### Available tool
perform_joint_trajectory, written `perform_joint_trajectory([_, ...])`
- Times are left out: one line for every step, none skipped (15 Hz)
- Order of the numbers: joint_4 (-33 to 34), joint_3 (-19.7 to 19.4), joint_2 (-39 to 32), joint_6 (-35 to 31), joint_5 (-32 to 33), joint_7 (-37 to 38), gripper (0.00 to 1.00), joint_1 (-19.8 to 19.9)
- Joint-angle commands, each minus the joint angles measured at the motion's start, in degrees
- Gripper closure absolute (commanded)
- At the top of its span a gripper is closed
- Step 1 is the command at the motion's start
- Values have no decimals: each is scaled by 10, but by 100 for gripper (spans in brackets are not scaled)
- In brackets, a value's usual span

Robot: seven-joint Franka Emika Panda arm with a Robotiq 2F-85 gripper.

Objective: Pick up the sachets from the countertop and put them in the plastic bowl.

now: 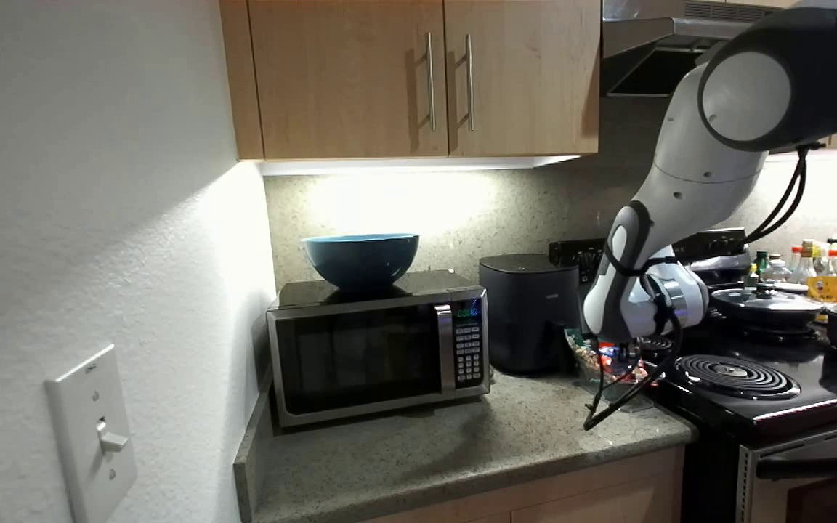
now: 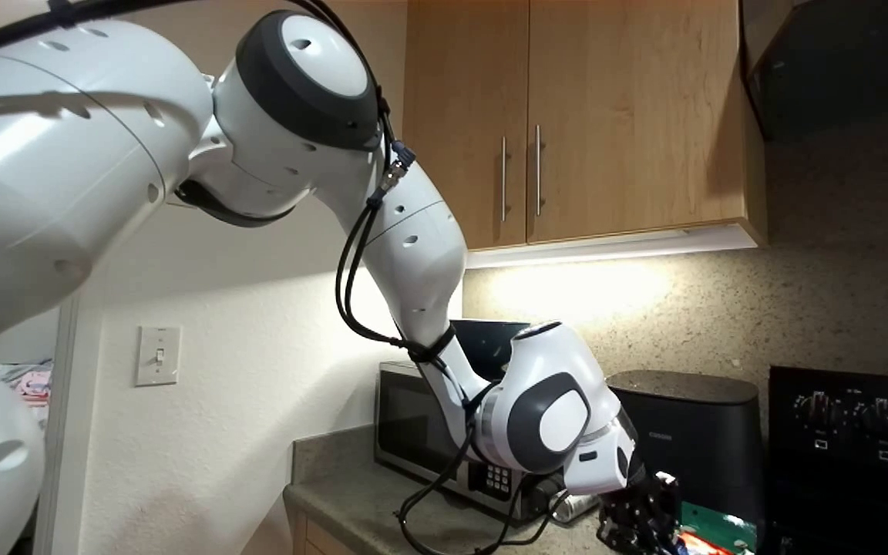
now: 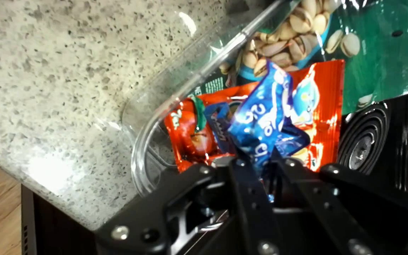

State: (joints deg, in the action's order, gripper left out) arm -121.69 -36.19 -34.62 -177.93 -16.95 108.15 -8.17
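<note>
Under-cabinet light (image 1: 397,167): bright — the backsplash (image 1: 397,200) beneath it overexposed.
Left wall (image 1: 120,116): diagonal shadow edge — brightest toward the far side.
Countertop (image 3: 66,88): white glare patch in the wrist view.
Blue sachet (image 3: 264,117): lettering soft, wrapper glinting.
Range hood (image 1: 651,43): underside in deep shadow.

Microwave (image 1: 360,356): lower centre in an exterior view.
Blue bowl (image 1: 360,263): upright on the microwave, left of centre.
Cupboard (image 1: 346,80): pale wood, top centre.
Light switch (image 1: 91,436): white, lower left.
Stove (image 1: 825,386): black, lower right, with lidded pans (image 1: 767,317).
Bottles (image 1: 823,288): clustered, far right.
</note>
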Motion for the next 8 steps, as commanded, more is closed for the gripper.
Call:
perform_joint_trajectory([3, 13, 0, 0, -13, 5, 96, 21])
perform_joint_trajectory([7, 16, -2, 5, -13, 5, 62, 24])
perform_joint_trajectory([10, 23, 0, 11, -12, 2, 61, 29])
perform_joint_trajectory([12, 28, -1, 10, -10, 0, 55, 32])
perform_joint_trajectory([14, 30, -3, 11, -9, 0, 49, 32])
perform_joint_trajectory([14, 32, -2, 10, -8, -1, 42, 32])
perform_joint_trajectory([15, 33, -3, 11, -7, 0, 37, 31])
perform_joint_trajectory([15, 35, -2, 10, -7, -1, 31, 32])
